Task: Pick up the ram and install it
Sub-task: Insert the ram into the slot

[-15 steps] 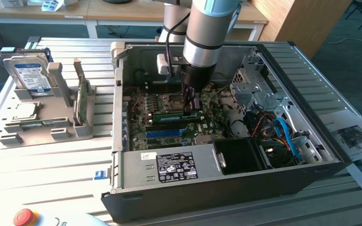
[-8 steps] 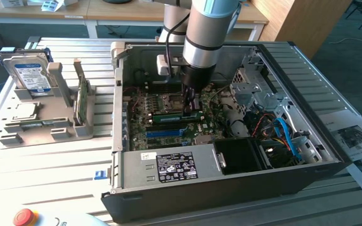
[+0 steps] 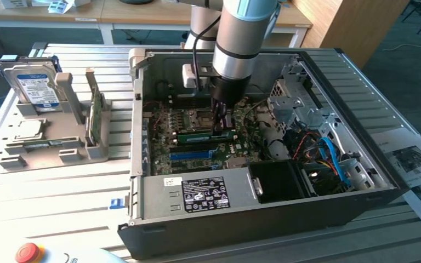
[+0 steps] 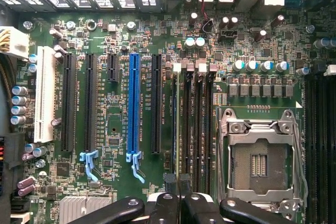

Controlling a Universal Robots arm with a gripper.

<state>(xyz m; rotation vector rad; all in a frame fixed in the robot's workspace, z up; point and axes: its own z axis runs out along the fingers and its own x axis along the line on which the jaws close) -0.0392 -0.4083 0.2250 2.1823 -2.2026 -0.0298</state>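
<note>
Exterior view: gripper [image 3: 222,124] down inside case [image 3: 269,233], mid-frame, fingers apparently clamped on ram [image 3: 199,132]. Ram directly under fingertips, long axis across frame, in line with memory slots [image 4: 198,129] beside CPU socket [image 4: 260,163]; seating depth unclear.

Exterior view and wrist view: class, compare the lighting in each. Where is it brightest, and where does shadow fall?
Exterior view: the light is brightest on the slatted table and gleams on the arm, while the inside of the case lies in shadow. Wrist view: the light falls fairly evenly on the motherboard, with glare on the white slot.
</note>
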